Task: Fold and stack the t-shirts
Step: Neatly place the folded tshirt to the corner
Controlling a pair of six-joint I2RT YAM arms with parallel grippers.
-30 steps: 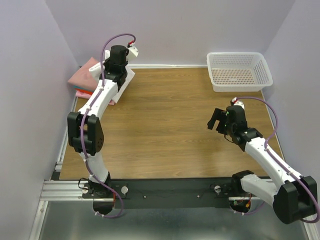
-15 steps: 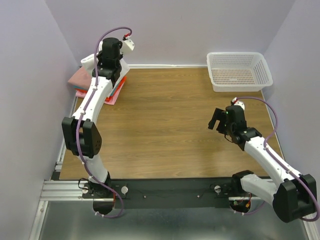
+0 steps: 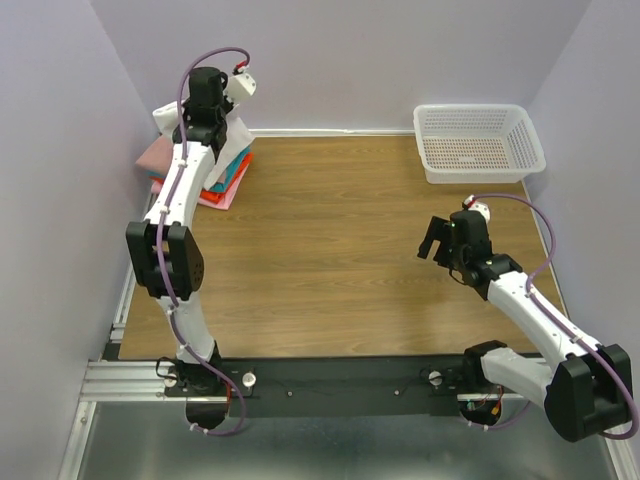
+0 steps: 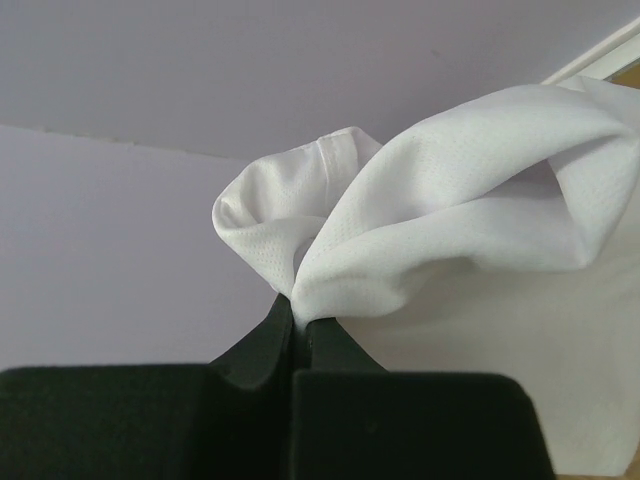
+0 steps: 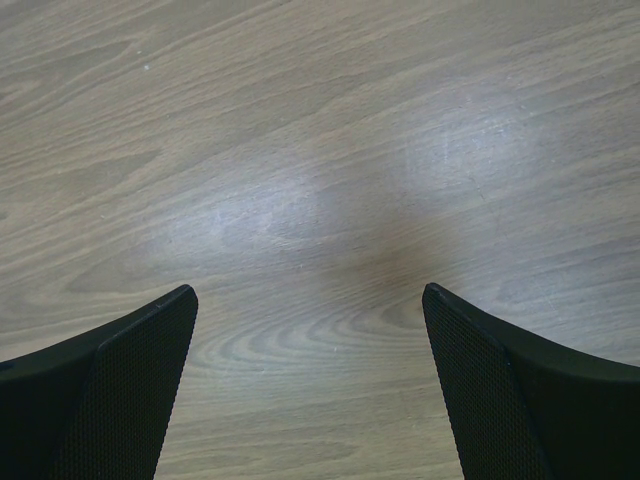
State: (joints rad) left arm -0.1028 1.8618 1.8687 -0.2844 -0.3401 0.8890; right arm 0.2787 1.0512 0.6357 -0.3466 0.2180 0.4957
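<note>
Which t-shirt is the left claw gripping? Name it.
The white t-shirt, pinched in the left claw; the coloured t-shirts lie stacked, ungripped.

left hand (image 4: 298,308) swung back toward corner, white t-shirt (image 4: 450,190) raised off folded stack (image 3: 230,170)

The stack of folded cotton t-shirts (image 3: 228,178) lies in the far left corner of the brown wooden table (image 3: 330,230). The soft white cotton t-shirt (image 4: 450,180), pinched in my left gripper (image 4: 298,318), hangs over that corner. The white perforated plastic basket (image 3: 470,108) sits far right, behind my right gripper (image 3: 432,240).
</note>
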